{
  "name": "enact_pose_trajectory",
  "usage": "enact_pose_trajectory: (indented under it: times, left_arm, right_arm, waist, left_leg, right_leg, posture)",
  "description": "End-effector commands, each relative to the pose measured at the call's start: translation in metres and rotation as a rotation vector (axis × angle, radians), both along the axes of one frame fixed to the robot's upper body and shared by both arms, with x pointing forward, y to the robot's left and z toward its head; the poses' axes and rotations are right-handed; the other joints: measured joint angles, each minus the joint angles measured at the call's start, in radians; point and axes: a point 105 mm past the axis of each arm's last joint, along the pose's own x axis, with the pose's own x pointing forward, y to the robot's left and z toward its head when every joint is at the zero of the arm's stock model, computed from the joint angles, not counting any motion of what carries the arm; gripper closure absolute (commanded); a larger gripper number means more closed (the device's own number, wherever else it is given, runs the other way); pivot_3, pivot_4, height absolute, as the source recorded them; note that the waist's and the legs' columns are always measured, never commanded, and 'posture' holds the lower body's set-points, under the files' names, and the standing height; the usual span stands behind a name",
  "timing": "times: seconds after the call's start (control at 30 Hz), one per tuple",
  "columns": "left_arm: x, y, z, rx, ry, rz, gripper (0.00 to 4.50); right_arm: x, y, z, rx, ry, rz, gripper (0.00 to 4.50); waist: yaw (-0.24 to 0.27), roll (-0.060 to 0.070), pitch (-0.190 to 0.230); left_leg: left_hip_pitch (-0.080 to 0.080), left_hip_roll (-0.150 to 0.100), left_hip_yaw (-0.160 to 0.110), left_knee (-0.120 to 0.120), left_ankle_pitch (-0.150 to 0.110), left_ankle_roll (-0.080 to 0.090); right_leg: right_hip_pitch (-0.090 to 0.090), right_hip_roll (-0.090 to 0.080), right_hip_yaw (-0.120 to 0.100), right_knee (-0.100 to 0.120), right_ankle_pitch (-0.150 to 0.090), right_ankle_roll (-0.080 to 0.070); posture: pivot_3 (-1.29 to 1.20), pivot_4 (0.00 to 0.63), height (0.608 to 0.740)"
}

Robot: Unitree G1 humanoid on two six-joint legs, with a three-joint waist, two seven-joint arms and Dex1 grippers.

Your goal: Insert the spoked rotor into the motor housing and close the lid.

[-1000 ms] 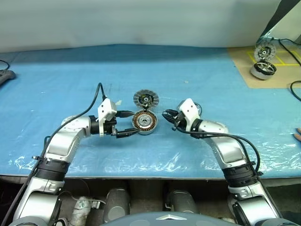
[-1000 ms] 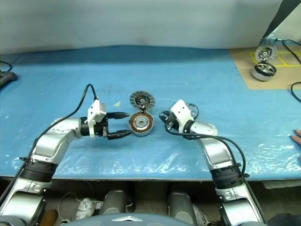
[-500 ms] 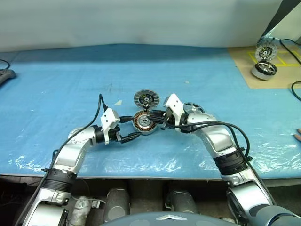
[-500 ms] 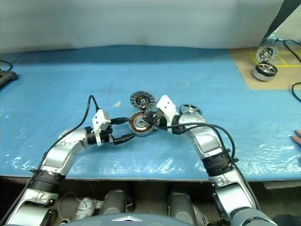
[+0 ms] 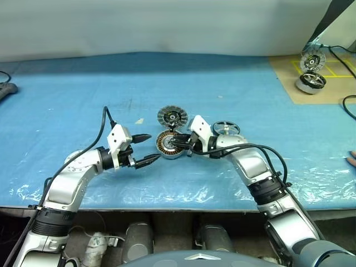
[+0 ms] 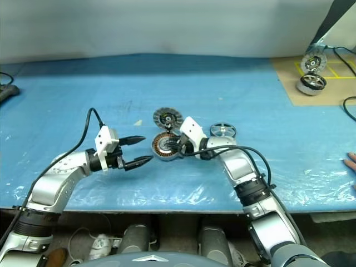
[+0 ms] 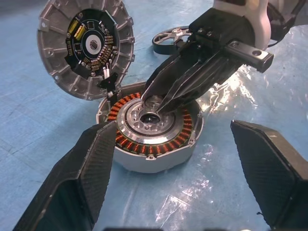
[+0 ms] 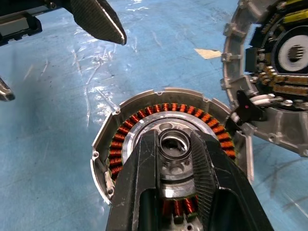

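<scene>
Motor housing (image 5: 169,146) sat mid-surface w/ lid (image 5: 172,117) hinged upright just behind it, ribbed face + dark hub showing. Spoked rotor (image 5: 226,129) lay flat just right of the housing, not yet inserted.

Right gripper (image 7: 161,98) was nearly closed, tips down over the housing's central hub; it held a small metal ring, though contact w/ the hub couldn't be told. Left gripper (image 5: 151,148) was wide open, empty, just left of the housing, aimed at it.

Risks, as I judged them: right gripper's tips could scrape the copper windings or shove the housing, since nothing was bracing it; a knock could also swing the lid down before the rotor was in. Rotor is thin & flat, so a pick-up off the slick film might slip.

Surface (image 5: 83,94) was blue, plastic-wrapped, crinkled at near edge. Tan mat (image 5: 322,92) far right held a duplicate motor unit (image 5: 311,82); plain pale wall behind.
</scene>
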Motion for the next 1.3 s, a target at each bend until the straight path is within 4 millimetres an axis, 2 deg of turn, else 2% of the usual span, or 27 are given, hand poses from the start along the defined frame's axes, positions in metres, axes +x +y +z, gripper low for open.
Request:
enact_pose_trajectory:
  times: [0.03,0.3,0.6,0.77,1.0,1.17,1.3]
  left_arm:
    - [-0.002,-0.006,-0.001,-0.006,-0.021,-0.009,0.47]
    - [0.006,-0.003,-0.022,0.000,-0.008,0.007,0.47]
    - [0.004,0.002,-0.001,0.008,-0.025,-0.002,0.47]
    - [0.001,-0.004,-0.004,0.011,-0.012,-0.010,0.47]
    - [0.004,-0.006,-0.001,0.017,-0.014,-0.007,0.47]
    - [0.000,-0.009,0.002,0.022,-0.010,-0.012,0.47]
    - [-0.003,-0.012,-0.003,0.027,0.001,-0.019,0.47]
  right_arm:
    - [0.006,0.000,0.001,-0.018,-0.040,0.003,3.95]
    - [0.003,-0.004,-0.006,-0.026,-0.024,0.005,3.95]
    - [0.006,-0.002,-0.007,-0.026,-0.017,-0.005,3.95]
    - [0.005,-0.003,-0.012,-0.047,-0.018,0.001,3.95]
    - [0.005,-0.004,-0.012,-0.021,0.018,-0.017,1.54]
    - [0.007,-0.005,0.003,0.057,0.017,-0.039,1.54]
    - [0.004,-0.004,0.027,0.142,-0.001,-0.023,1.54]
  waist:
    - [0.001,0.000,0.000]
    - [0.002,0.000,0.000]
    - [0.002,0.000,0.000]
    - [0.002,0.000,0.000]
    - [0.002,0.000,0.000]
    - [0.002,0.000,0.000]
    - [0.003,0.000,0.000]
  left_leg:
    - [0.000,0.000,0.000,0.000,0.000,0.000]
    - [0.000,0.000,0.000,0.001,0.000,0.000]
    - [0.000,0.000,0.000,0.001,0.000,0.000]
    - [0.002,0.000,0.000,0.001,0.000,0.000]
    - [0.002,0.000,0.000,0.002,0.000,0.000]
    - [0.002,0.000,0.000,0.002,0.000,0.000]
    - [0.001,0.000,0.000,0.002,0.000,0.000]
  right_leg:
    - [0.000,0.000,0.000,0.000,0.000,0.000]
    - [0.000,0.000,0.000,0.001,0.000,0.000]
    - [0.000,0.000,0.000,0.001,0.000,0.000]
    - [0.002,0.000,0.001,0.001,0.000,0.000]
    - [0.002,0.000,0.001,0.002,0.000,0.000]
    - [0.002,0.000,0.001,0.002,0.000,0.000]
    - [0.002,0.000,0.001,0.002,0.000,0.000]
  posture:
    - [0.00,0.150,0.740]
    - [0.00,0.150,0.740]
    - [0.00,0.150,0.740]
    - [0.00,0.150,0.740]
    - [0.00,0.150,0.740]
    - [0.00,0.150,0.740]
    - [0.00,0.150,0.740]
